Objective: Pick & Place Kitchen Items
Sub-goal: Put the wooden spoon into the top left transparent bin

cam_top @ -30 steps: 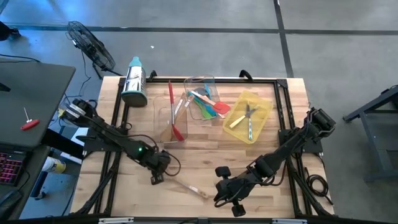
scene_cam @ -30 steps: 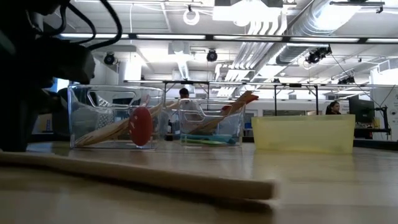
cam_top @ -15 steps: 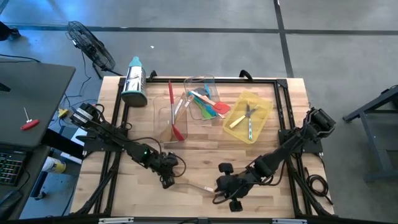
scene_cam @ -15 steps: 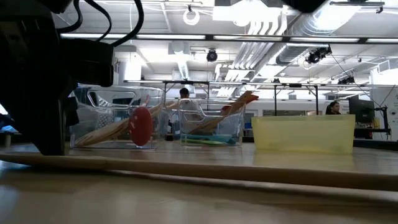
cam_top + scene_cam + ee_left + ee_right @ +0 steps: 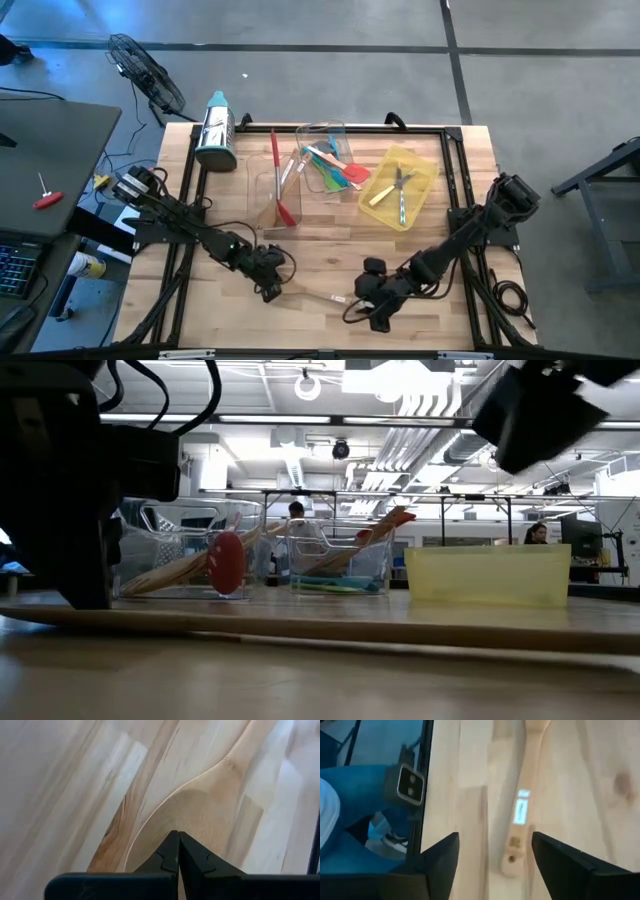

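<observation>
Wooden spoon (image 5: 308, 296): lying on the table, its handle end now below my right gripper (image 5: 492, 857) fingers, which are spreading apart, while my left gripper (image 5: 178, 851), fingers together, is pressing its bowl.

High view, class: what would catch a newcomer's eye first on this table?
Near the front edge, both arms meet over one wooden spoon: the shut left end effector at its bowl, the open right end effector in the air above its handle end. Behind them a bright yellow tray stands beside clear trays of colourful spatulas.
</observation>
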You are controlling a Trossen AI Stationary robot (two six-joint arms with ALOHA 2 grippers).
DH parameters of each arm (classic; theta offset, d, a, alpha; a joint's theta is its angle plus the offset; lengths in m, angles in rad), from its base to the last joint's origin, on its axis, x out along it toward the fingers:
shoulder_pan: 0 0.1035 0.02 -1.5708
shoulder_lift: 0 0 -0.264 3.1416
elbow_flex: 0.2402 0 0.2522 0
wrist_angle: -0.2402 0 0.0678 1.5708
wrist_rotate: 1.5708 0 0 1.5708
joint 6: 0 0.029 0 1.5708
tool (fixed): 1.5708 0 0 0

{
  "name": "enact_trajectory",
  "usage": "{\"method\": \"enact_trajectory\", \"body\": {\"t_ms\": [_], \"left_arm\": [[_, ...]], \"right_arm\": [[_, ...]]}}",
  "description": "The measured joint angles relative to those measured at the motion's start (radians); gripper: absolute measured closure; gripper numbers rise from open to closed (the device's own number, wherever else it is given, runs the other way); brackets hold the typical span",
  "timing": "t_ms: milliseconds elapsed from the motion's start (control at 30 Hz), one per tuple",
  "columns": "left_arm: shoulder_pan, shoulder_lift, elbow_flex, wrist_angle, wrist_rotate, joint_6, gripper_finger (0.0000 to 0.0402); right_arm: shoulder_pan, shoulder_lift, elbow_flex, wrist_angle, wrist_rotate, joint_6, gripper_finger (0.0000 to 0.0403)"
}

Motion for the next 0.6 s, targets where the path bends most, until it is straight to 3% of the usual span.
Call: {"method": "enact_trajectory", "body": {"t_ms": [300,600], "left_arm": [[-0.010,0.051,-0.012,0.129,-0.020,-0.004,0.0401],[-0.011,0.052,-0.012,0.129,-0.036,0.009,0.0401]], "right_arm": [[0.070,0.000,-0.097,0.002,-0.006,0.202,0.0160],[0.175,0.000,-0.225,0.062,0.164,0.437,0.0160]]}}
